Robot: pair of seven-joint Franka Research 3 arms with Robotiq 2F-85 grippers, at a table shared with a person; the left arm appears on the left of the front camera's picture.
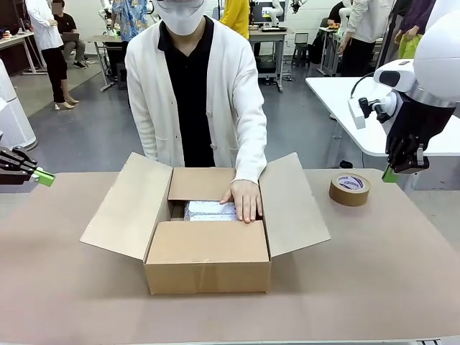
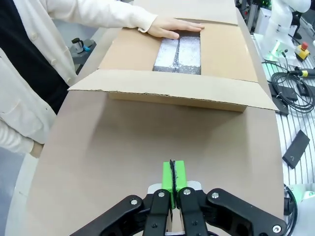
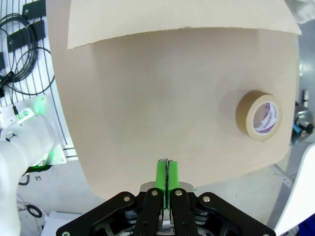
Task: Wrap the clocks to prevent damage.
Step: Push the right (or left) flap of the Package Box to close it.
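An open cardboard box [image 1: 208,253] stands mid-table with its side flaps spread. Inside lie two bubble-wrapped bundles [image 1: 207,210] side by side, seen in the left wrist view as bundles [image 2: 178,54]. The clocks themselves are hidden. The person's hand [image 1: 246,200] rests flat on the bundles and the box's far flap; the same hand [image 2: 172,25] shows from the left wrist. My left gripper [image 1: 44,177] hovers at the table's left edge, shut and empty, pads together [image 2: 172,178]. My right gripper [image 1: 389,175] hangs shut and empty above the table's right edge, pads [image 3: 167,175] pressed together.
A roll of brown tape [image 1: 349,189] lies on the brown-paper tabletop [image 1: 374,273] right of the box, near my right gripper; the roll [image 3: 260,115] shows from the right wrist too. The person stands close against the far edge. Cables lie beside the table [image 2: 290,88].
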